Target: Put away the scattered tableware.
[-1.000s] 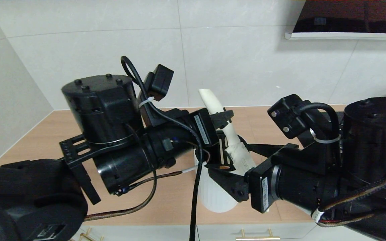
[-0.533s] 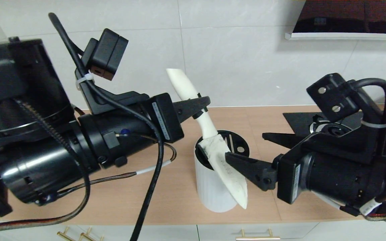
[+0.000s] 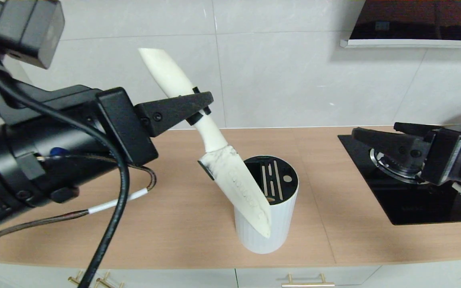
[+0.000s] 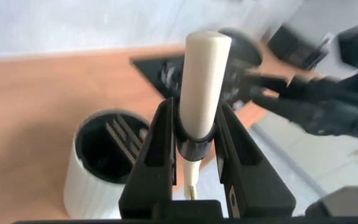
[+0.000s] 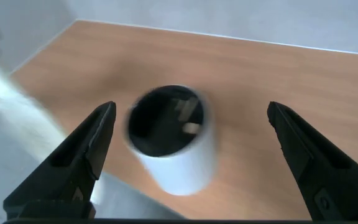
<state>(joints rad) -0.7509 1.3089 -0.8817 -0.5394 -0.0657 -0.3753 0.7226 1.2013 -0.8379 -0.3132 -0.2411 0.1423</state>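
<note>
I see L gripper, clamped on knife handle, lift clear; R gripper backs off, jaws open (handover done). Next: holder slot.

A wooden countertop bears a white knife block and black hob.

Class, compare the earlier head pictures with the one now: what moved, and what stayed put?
The left gripper, shut on the knife, lifted it up and leftward. The right gripper drew back rightward from the blade, open, over the stove. The knife block stayed on the counter.
</note>
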